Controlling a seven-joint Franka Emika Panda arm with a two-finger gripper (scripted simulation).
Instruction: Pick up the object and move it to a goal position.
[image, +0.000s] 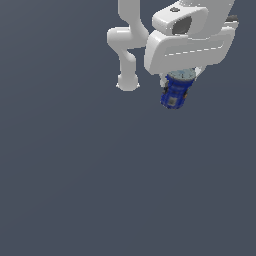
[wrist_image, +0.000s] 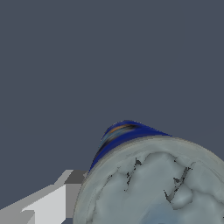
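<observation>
The white arm (image: 165, 40) fills the upper part of the exterior view, its broad hand section tilted over a flat, plain dark grey surface (image: 100, 190) that shows no edges or corners to place things by. The small blue can (image: 174, 92) hangs directly beneath the hand, its silvery-grey round top tucked up against the underside of the arm and its blue body, with small pale label marks, pointing down and slightly toward the exterior view's left. It sits in the gripper (image: 176, 85), whose fingers are mostly hidden behind the hand and the can in this view; whether the can's bottom touches the grey surface cannot be told from here.

In the wrist view the can (wrist_image: 157, 188) is very close to the camera, its mottled grey top filling the nearer part of the picture and a strip of blue side wall with an orange and pale mark curving away behind it. One pale finger (wrist_image: 48, 203) lies right against the can's side, touching the rim of the top. The other finger is out of sight, so the width of the claw cannot be read directly, though it appears closed onto the can, which is narrower than the hand above it
</observation>
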